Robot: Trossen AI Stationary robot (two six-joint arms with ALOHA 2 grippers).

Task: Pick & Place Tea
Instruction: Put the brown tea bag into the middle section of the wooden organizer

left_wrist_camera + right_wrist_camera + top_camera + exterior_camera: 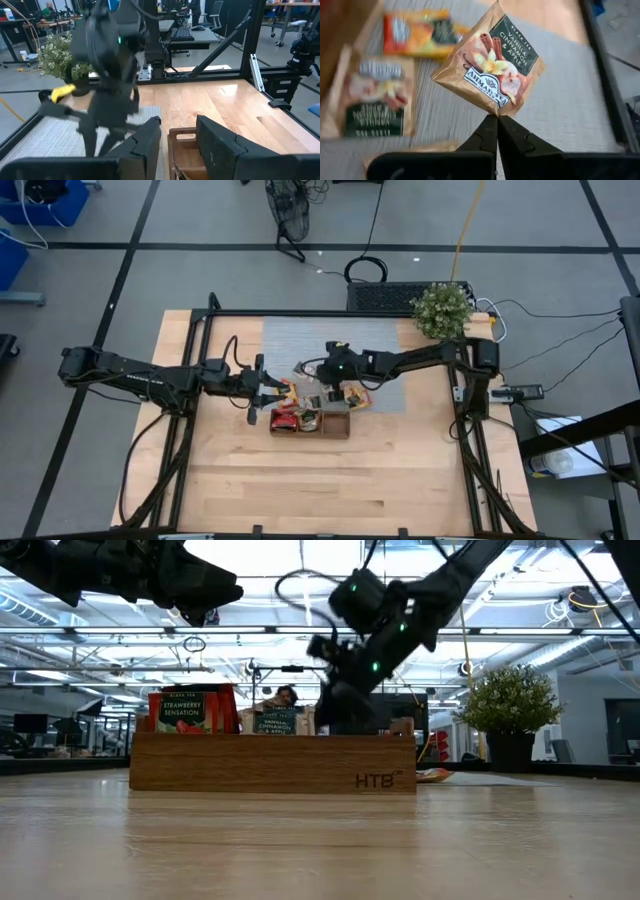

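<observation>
My right gripper [497, 117] is shut on a tan tea packet [490, 65] printed "Vanilla, Cinnamon & Apple", held above the grey mat [560, 100]. On the mat lie another tan packet [377, 100] and an orange one [420, 32]. The wooden tray [310, 423] lies just in front of the mat; red packets [188, 710] and a tan one [280, 722] stand upright in it. In the high view my right gripper [335, 392] hovers over the mat's middle. My left gripper [180, 145] waits open above the tray's left end [184, 150]. My right gripper pinches one corner [496, 111] of the tan packet between its two fingertips. The fingers slant down toward the mat. The packet sticks out beyond the fingertips, printed face toward the wrist camera, lifted clear of the mat.
A potted plant [442, 310] stands at the table's far right corner. Black frame rails [195, 370] run along the table's left and right sides. Bare wood [330, 490] stretches in front of the tray.
</observation>
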